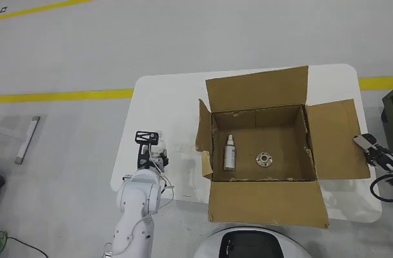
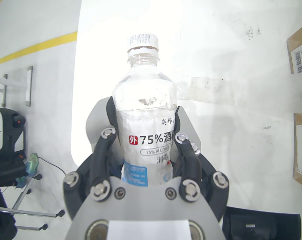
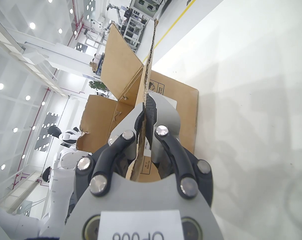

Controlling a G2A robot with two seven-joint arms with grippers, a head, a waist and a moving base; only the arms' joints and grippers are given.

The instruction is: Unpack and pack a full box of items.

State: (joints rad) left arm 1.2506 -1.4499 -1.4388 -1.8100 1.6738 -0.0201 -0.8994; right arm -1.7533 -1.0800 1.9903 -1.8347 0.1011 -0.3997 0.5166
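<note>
The left gripper (image 2: 144, 116) has its fingers (image 2: 111, 122) clamped on the body of a clear plastic bottle (image 2: 143, 86) with a white screw cap. The neck and cap stand out past the fingertips, over the white table (image 2: 216, 51).

To the right of those fingers sits the open brown cardboard box (image 1: 261, 119), flaps spread. On its floor lie a small slim spray bottle (image 1: 229, 153) and, near it but apart, a round metal disc (image 1: 264, 157) with a centre hole.

Farther right, the right gripper (image 3: 146, 108) is pinched on the edge of the box's right-hand flap (image 1: 338, 138), with the cardboard running between its pads.

The top view looks into the box. The left wrist view gives the bottle's label and grip, and the right wrist view gives the flap's ragged edge.
</note>
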